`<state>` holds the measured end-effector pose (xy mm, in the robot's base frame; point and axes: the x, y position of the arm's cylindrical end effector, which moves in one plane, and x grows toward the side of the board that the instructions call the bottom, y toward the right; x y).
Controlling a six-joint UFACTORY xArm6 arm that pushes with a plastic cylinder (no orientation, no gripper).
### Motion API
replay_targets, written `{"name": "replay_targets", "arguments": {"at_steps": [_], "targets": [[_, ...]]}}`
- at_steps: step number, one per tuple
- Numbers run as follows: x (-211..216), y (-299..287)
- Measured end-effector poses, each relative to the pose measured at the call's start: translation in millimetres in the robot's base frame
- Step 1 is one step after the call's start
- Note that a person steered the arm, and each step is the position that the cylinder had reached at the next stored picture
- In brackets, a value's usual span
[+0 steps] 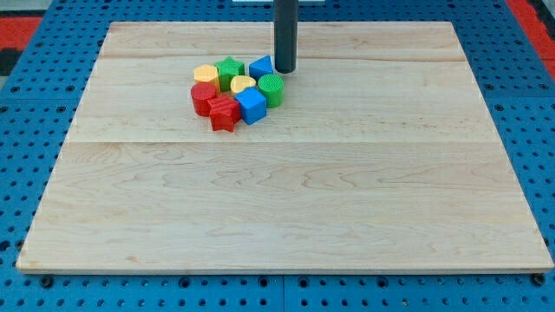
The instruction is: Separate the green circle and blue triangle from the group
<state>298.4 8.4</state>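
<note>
The green circle [271,89] sits at the right edge of a tight cluster of blocks in the upper middle of the wooden board [286,208]. The blue triangle [261,67] lies just above it, at the cluster's upper right. My tip [285,70] stands on the board right beside the blue triangle, on its right, and just above the green circle. It looks to be touching or nearly touching the triangle.
The cluster also holds a green star-like block [230,71], two yellow blocks [205,74] [243,84], a blue cube [251,106], a red round block [204,98] and a red star [224,113]. Blue perforated table surrounds the board.
</note>
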Motion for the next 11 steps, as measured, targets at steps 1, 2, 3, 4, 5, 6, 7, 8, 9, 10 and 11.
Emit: {"name": "replay_targets", "arguments": {"at_steps": [1, 2, 3, 4, 5, 6, 7, 8, 9, 10, 11], "targets": [[-13, 27], [11, 92], [94, 115], [130, 63], [109, -15], [68, -35], [49, -40], [44, -40], [50, -33], [84, -49], [67, -69]]}}
